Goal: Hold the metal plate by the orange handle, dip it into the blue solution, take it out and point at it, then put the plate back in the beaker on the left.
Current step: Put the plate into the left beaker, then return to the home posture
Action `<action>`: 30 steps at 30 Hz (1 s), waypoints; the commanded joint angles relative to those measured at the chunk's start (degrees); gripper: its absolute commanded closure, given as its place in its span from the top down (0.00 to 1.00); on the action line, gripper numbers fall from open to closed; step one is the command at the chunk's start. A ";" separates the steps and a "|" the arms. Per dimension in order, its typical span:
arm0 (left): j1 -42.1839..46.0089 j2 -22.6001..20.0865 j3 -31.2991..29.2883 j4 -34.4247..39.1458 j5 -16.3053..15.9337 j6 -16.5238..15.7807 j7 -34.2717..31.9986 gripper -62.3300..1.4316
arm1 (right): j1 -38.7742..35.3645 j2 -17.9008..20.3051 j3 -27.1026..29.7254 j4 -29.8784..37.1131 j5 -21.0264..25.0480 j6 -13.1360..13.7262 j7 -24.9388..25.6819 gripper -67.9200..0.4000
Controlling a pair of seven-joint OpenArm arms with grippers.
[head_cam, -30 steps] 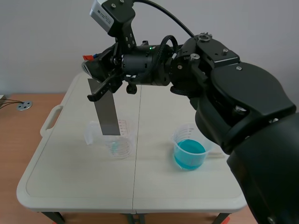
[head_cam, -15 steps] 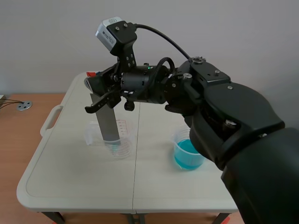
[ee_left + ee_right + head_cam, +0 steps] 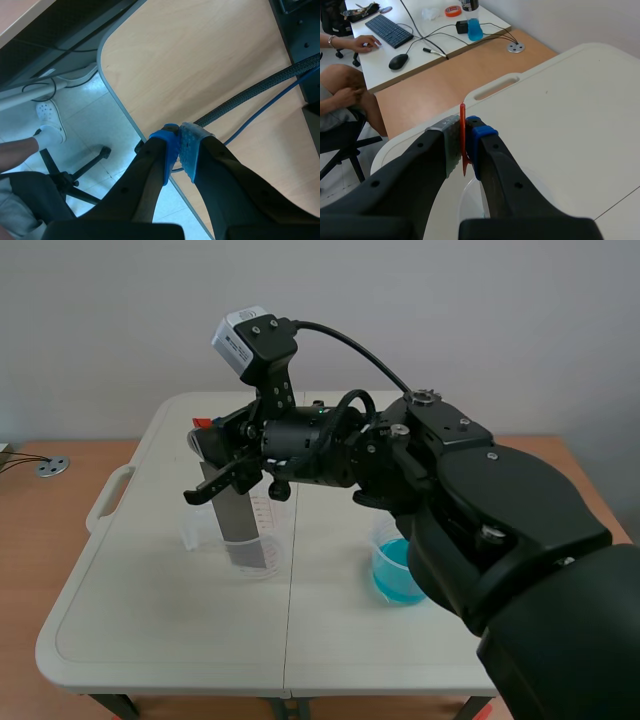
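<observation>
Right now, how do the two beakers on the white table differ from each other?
The left beaker shows no blue liquid, while the right beaker holds blue solution. The left beaker has the metal plate standing in it; the right beaker has nothing visibly dipped in it. Both are clear, upright and on the table.

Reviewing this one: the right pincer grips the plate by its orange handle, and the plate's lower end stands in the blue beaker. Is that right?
Not the blue beaker: the scene view shows the plate with its lower end in the clear beaker beside it. The right pincer does grip the plate by its orange handle.
</observation>
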 commanded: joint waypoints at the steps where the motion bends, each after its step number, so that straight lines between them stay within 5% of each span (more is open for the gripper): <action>1: 0.46 -0.48 -0.04 0.28 0.02 0.11 -0.33 0.06 | 0.81 -0.31 0.02 0.26 0.61 0.17 0.09 0.02; 18: 0.46 -0.48 -0.04 0.28 0.02 0.11 -0.33 0.06 | 0.85 -0.31 0.09 -0.44 -0.92 0.20 -1.66 0.03; 26: 0.46 -0.48 -0.04 0.28 0.04 0.11 -0.31 0.06 | 0.94 -0.31 0.15 -0.44 -0.92 0.20 -1.68 0.23; 30: 0.46 -0.48 -0.04 0.28 0.09 0.11 0.81 0.24 | 1.18 -0.17 0.66 -0.42 -0.70 0.15 -1.79 0.46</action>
